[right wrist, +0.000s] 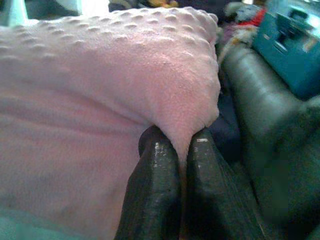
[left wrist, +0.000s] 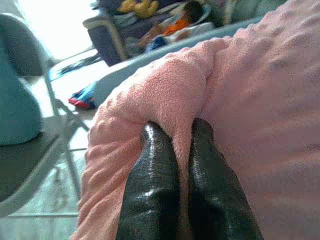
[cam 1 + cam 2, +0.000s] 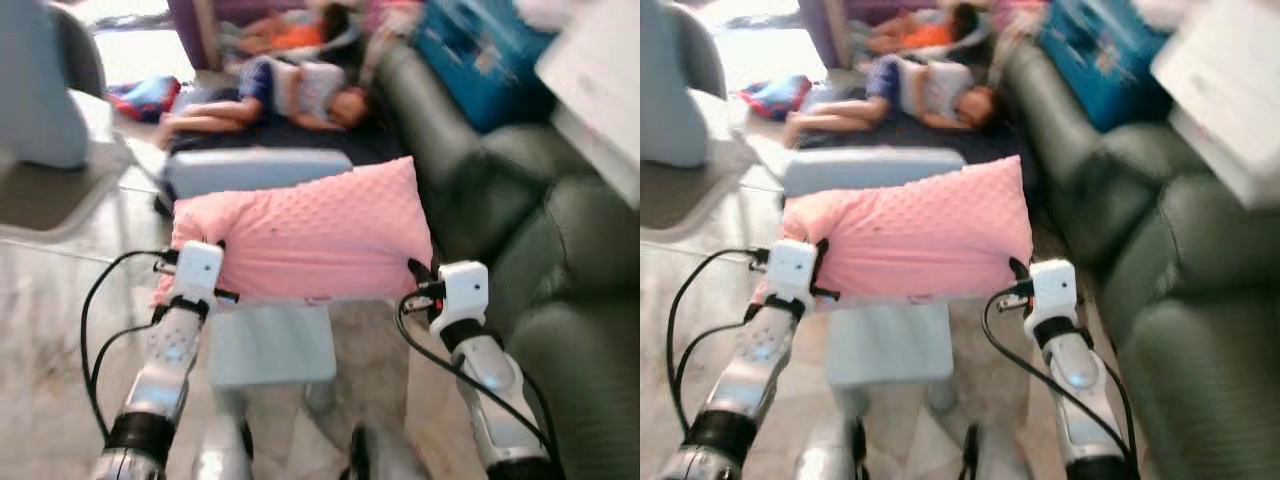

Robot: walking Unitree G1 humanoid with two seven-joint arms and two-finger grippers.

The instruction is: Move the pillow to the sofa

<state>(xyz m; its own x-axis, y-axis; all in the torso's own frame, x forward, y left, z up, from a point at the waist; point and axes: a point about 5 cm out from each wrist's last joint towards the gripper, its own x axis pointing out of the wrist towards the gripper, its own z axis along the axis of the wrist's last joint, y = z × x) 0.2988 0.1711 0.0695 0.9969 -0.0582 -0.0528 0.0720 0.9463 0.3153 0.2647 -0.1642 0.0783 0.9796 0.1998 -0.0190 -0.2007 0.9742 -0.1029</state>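
A pink dotted pillow [image 3: 305,235] hangs in the air between my two arms, above a pale blue stool [image 3: 272,345]. My left gripper [image 2: 182,132] is shut on the pillow's left edge, a fold of pink fabric pinched between its black fingers [image 2: 150,190]. My right gripper [image 1: 180,137] is shut on the pillow's right corner [image 1: 195,110] the same way. The dark green leather sofa [image 3: 560,260] stands close on my right, its arm and seat cushions beside the right gripper.
One person lies on a dark mat [image 3: 270,135] on the floor ahead, another further back in an orange shirt [image 3: 300,95]. A grey folding chair [image 3: 55,180] stands at the left. Blue bags [image 3: 480,55] and a white sheet [image 3: 600,95] rest on the sofa's far end.
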